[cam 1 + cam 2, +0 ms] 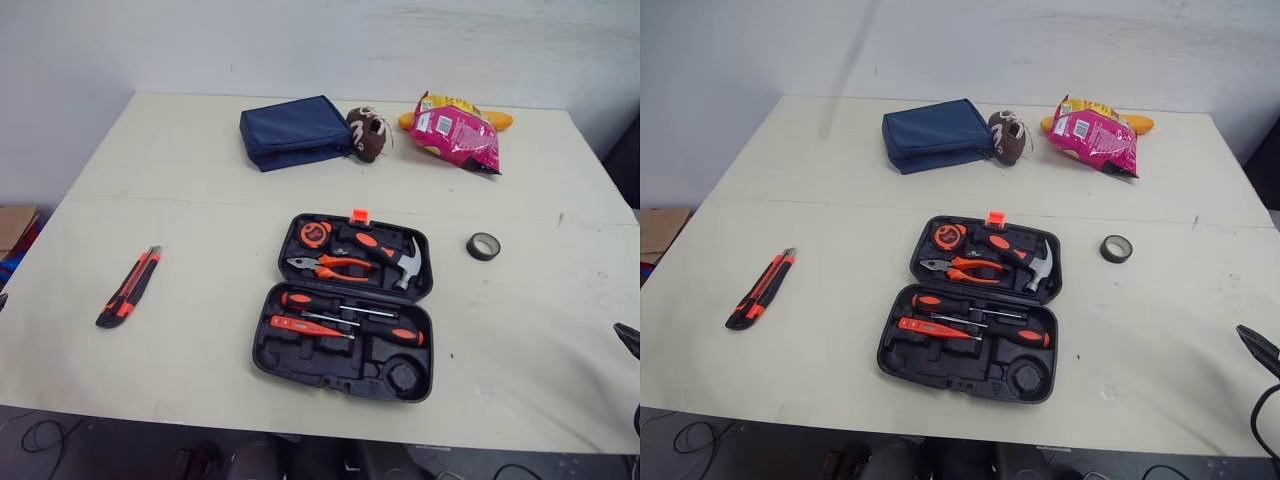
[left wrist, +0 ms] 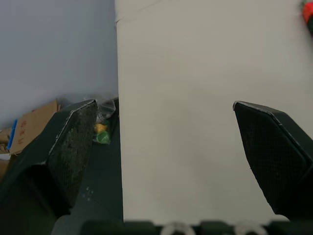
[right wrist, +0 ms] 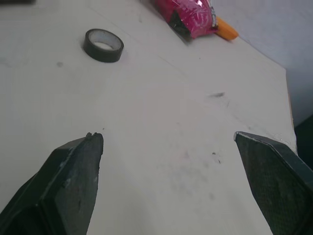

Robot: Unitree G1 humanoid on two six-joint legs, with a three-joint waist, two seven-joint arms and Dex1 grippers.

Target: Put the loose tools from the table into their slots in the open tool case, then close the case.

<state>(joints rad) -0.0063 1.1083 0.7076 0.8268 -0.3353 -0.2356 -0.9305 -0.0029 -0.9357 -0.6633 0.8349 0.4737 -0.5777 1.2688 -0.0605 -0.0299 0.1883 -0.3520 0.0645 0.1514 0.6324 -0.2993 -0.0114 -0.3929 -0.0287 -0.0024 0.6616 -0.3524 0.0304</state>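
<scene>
Left fingers spread wide, empty, over the left edge of the table; right fingers equally spread near the tape roll. Snack bag lettering unreadable.

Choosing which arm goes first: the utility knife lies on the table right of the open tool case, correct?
No: the utility knife lies left of the open tool case, on the table, as the left eye view shows.

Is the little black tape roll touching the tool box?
Apart. The left eye view shows bare table between the tape roll and the tool case.
</scene>
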